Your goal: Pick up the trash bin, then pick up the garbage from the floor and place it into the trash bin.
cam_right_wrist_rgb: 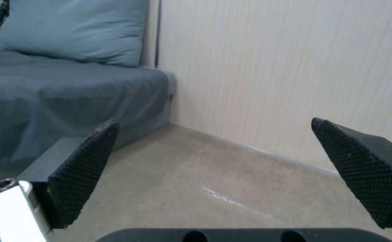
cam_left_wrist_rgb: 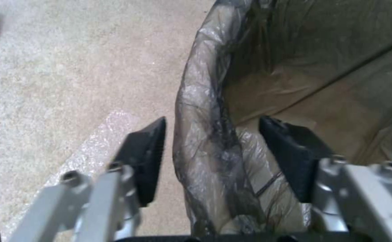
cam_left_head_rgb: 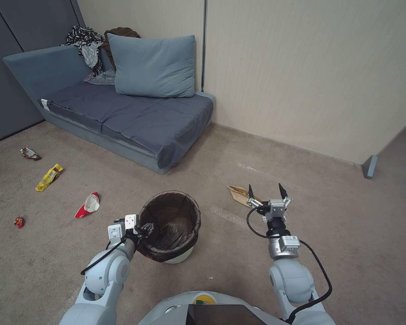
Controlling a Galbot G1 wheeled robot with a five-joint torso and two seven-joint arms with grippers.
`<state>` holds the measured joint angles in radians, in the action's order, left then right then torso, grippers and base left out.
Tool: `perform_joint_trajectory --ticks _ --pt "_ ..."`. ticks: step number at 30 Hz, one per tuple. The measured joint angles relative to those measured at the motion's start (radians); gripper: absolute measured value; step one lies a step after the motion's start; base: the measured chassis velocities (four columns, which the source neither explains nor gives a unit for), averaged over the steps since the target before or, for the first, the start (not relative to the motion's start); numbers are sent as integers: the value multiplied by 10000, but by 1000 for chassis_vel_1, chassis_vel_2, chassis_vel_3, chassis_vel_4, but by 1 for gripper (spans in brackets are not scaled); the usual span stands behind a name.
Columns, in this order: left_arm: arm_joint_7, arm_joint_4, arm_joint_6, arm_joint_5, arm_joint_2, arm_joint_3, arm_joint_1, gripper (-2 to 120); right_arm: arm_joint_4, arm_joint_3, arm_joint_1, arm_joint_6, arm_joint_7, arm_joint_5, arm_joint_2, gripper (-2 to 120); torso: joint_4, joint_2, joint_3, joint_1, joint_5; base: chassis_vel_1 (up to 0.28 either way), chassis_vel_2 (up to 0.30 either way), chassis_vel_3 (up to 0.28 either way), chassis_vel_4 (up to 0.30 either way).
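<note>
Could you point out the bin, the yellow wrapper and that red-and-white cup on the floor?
Small round white plastic trash bin with dark liner bag (cam_left_head_rgb: 190, 208): head view, on its bag-covered rim.
Yellow snack wrapper (cam_left_head_rgb: 49, 177): head view, on its middle.
Crushed red-and-white paper cup (cam_left_head_rgb: 88, 205): head view, on its white middle.

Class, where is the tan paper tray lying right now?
In the head view, the tan paper tray lies on the carpet just beyond the open right gripper, right of the trash bin.

L hand (cam_left_wrist_rgb: 211, 158) straddling rim, not closed; R hand (cam_left_head_rgb: 266, 191) raised, fingers spread.
</note>
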<state>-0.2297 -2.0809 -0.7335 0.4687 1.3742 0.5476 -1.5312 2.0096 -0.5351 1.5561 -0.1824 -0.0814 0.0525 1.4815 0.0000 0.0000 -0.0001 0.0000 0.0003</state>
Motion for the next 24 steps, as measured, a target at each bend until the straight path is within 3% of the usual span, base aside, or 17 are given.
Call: perform_joint_trajectory --ticks 14,24 --pt "103 173 10 -184 52 23 27 4 22 12 -39 11 50 -35 -33 100 1 1 -1 0 2 0 0 0 0" --pt "175 391 17 -328 145 24 63 5 135 -32 2 114 232 -186 -24 100 0 4 -3 -1 2 0 0 0 0"
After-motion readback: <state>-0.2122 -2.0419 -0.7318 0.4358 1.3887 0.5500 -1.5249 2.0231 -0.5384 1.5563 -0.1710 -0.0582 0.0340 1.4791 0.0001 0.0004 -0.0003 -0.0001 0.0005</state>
